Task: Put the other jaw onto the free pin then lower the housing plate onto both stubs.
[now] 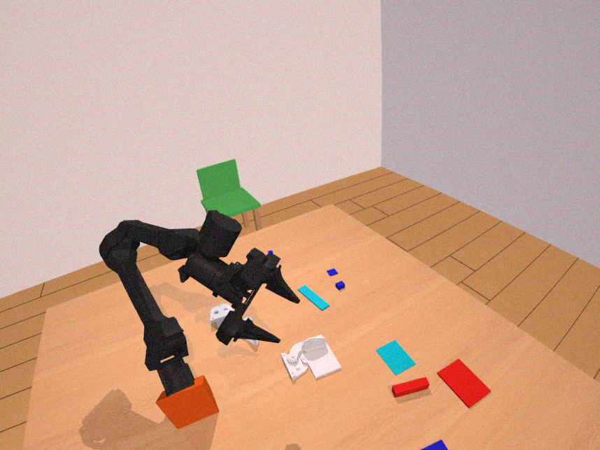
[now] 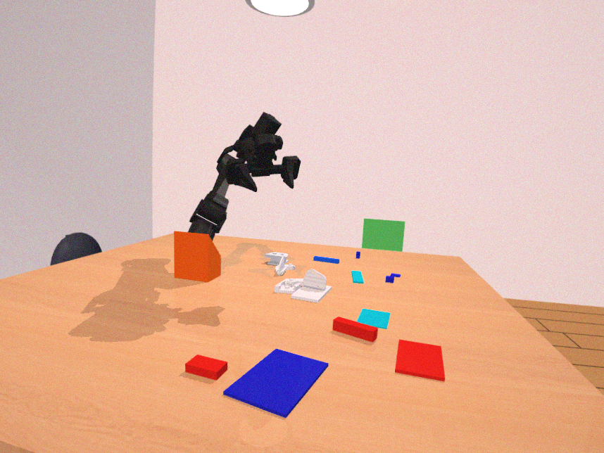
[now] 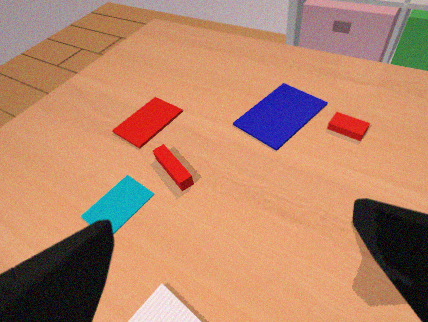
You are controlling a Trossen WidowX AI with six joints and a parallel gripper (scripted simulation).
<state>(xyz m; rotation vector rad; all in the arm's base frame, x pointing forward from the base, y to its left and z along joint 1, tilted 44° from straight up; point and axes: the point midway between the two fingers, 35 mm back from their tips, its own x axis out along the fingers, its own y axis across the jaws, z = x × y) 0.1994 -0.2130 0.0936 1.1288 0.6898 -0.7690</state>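
My gripper [image 1: 289, 321] [image 2: 274, 188] [image 3: 235, 220] is open and empty, high above the table. The white base [image 1: 325, 364] [image 2: 309, 294] lies on the table, with a white jaw's ribbed part [image 1: 315, 345] [image 2: 315, 279] standing on it. Only a white corner of this assembly [image 3: 165, 307] shows in the wrist view, at the bottom edge. The loose white jaw [image 2: 281, 266] lies behind the base; in the top view a finger hides most of it. The white housing plate [image 1: 220, 311] [image 2: 276, 255] lies beyond it, partly behind the gripper in the top view. The free pin is too small to tell.
A cyan strip [image 1: 313, 298] [image 2: 357, 276], a cyan plate [image 1: 396, 357] [image 2: 374, 318] [image 3: 119, 202], a red bar [image 1: 410, 386] [image 2: 354, 328] [image 3: 172, 167] and a red plate [image 1: 463, 383] [image 2: 419, 359] [image 3: 148, 122] lie around the base. A blue plate [image 2: 276, 383] [image 3: 281, 116] lies farther off.
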